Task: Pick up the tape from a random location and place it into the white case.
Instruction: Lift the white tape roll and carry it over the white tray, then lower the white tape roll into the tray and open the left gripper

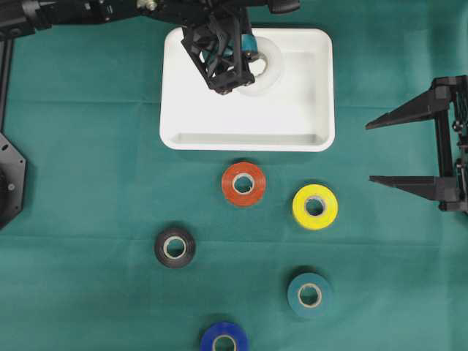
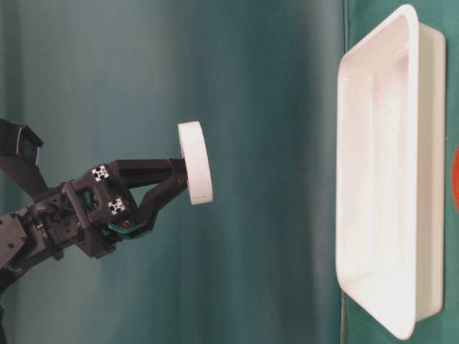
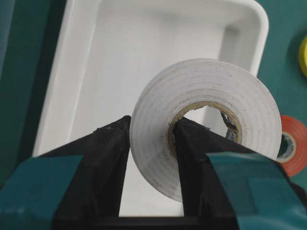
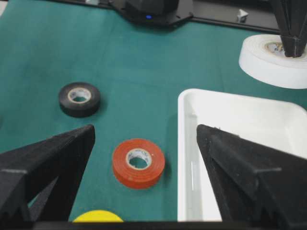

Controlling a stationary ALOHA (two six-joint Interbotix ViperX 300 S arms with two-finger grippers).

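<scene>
My left gripper (image 1: 235, 69) is clamped on the white roll of tape (image 1: 265, 67) — one black finger (image 3: 108, 158) presses the outer face and the other sits inside the cardboard core, pinching the roll's wall between them. I hold it in the air above the shallow rectangular white plastic case (image 1: 320, 95), over its upper-middle part as the overhead view shows it. From table level the roll (image 2: 195, 172) hangs well clear of the case (image 2: 380, 172), not touching it, and my left wrist camera looks past the roll (image 3: 206, 124) straight onto the case's bare white floor (image 3: 120, 72).

My right gripper (image 1: 420, 150) is held still in the air over the right edge of the green cloth table (image 1: 88, 146), well apart from the case, its two black fingers (image 4: 48, 163) spread wide with nothing between them.

Below the case on the cloth lie the other rolls, each flat and apart from its neighbours — an orange-red roll (image 1: 243, 183) nearest the case's lower rim, a yellow roll (image 1: 315, 207) to its right, a black roll (image 1: 175, 247) lower left, a teal roll (image 1: 310, 295) lower right, and a blue roll (image 1: 224, 339) cut by the bottom edge.
</scene>
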